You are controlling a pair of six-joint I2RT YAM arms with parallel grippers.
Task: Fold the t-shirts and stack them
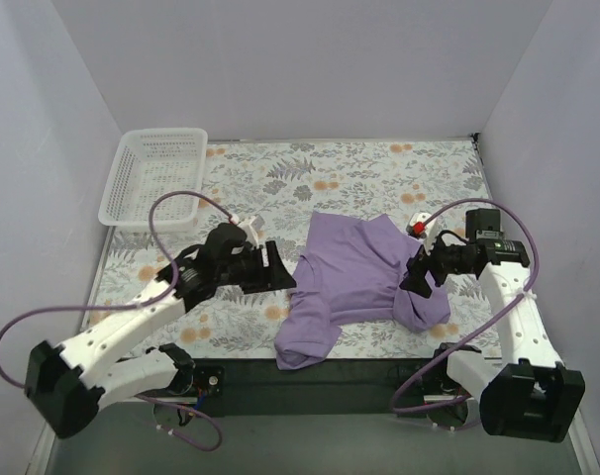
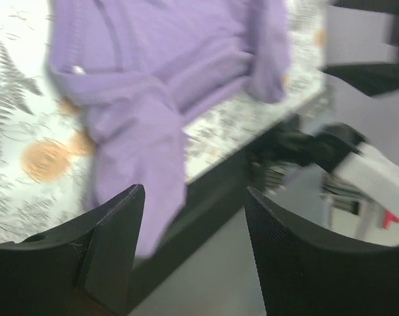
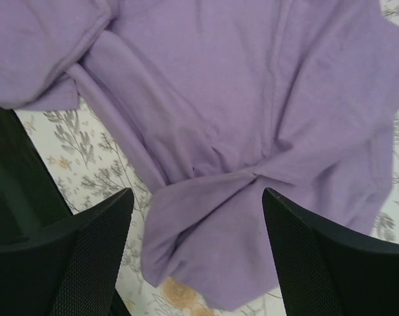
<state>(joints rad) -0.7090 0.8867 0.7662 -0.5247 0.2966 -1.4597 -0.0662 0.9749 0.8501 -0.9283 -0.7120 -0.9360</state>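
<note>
The lavender t-shirt (image 1: pixel 351 272) lies crumpled near the table's front middle, one end hanging over the front edge. It also shows in the left wrist view (image 2: pixel 160 85) and in the right wrist view (image 3: pixel 252 118). My left gripper (image 1: pixel 277 267) is open and empty, just left of the shirt; its view (image 2: pixel 194 217) is blurred. My right gripper (image 1: pixel 421 271) is open and empty, above the shirt's right bunched end (image 3: pixel 239 250).
A white plastic basket (image 1: pixel 151 176) stands at the back left on the floral table cover (image 1: pixel 359 173). A small white and red cable plug sits on my right arm. The dark front table edge (image 1: pixel 320 371) runs below the shirt.
</note>
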